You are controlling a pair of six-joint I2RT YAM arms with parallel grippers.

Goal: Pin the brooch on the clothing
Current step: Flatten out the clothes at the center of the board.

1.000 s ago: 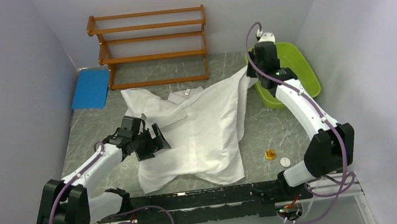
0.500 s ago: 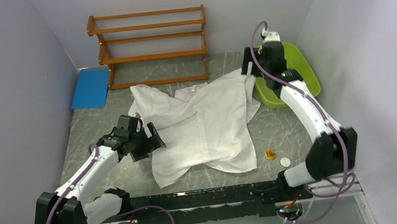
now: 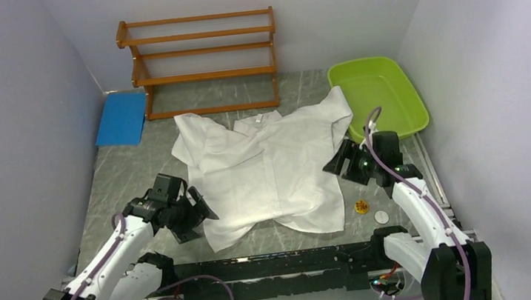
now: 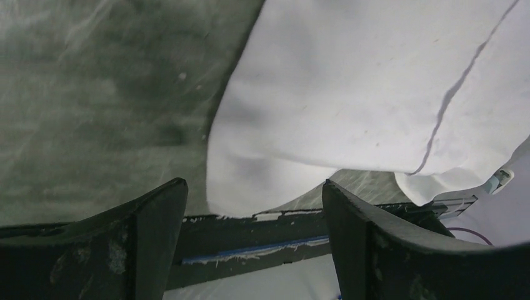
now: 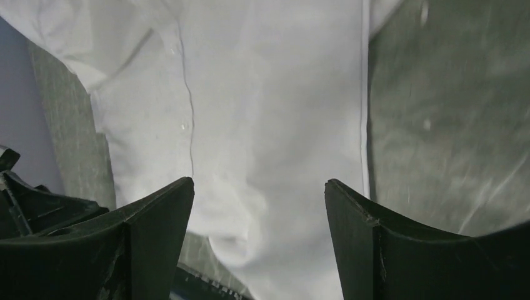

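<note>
Left gripper point(image 3: 198, 213) and right gripper point(image 3: 339, 163), both open and empty, flank the white collared shirt point(image 3: 272, 171), spread flat on the grey surface point(image 3: 131, 171), seemingly for pinning; yellow round brooch point(image 3: 361, 206) lies near right, unpicked.

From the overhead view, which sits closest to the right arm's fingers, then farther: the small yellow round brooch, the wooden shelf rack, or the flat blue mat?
From the right arm's fingers:
1. Small yellow round brooch, close by, toward the front.
2. Brown wooden shelf rack, far back, leftward.
3. Flat blue mat, back left corner.
</note>
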